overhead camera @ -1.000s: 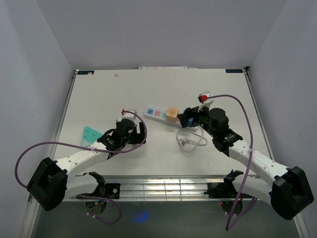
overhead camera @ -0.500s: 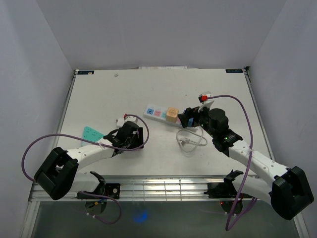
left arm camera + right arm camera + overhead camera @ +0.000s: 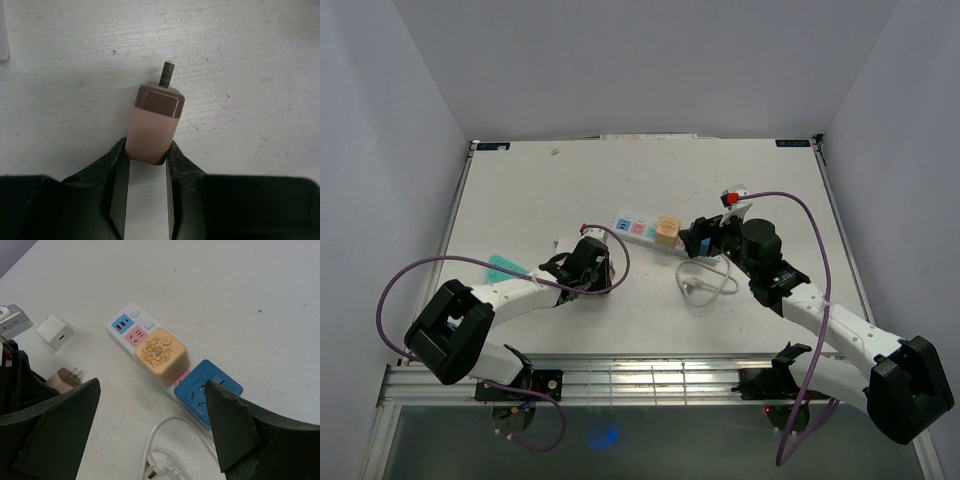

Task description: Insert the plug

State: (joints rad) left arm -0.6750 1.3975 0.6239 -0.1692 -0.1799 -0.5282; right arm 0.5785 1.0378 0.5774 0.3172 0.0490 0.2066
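The plug [image 3: 152, 127] is pinkish with a brown front face and a metal prong [image 3: 166, 74], and it lies on the white table. My left gripper [image 3: 148, 150] is shut on its rear end, one dark finger [image 3: 107, 167] on each side. From above, the left gripper [image 3: 592, 262] sits left of the white power strip [image 3: 638, 229]. In the right wrist view the plug [image 3: 65, 377] lies short of the power strip [image 3: 131, 326]. My right gripper [image 3: 151, 385] hangs open over the strip's blue socket [image 3: 207, 390], holding nothing.
A yellow cube adapter [image 3: 161, 356] sits plugged into the strip's middle. The strip's white cable and its own plug [image 3: 165, 462] lie coiled near the right gripper. A small white charger [image 3: 56, 332] lies beside the plug. A teal power strip lies at the left.
The left gripper has gone from open to shut on the plug, and the left arm has shifted right towards the strip. The right arm has not moved.
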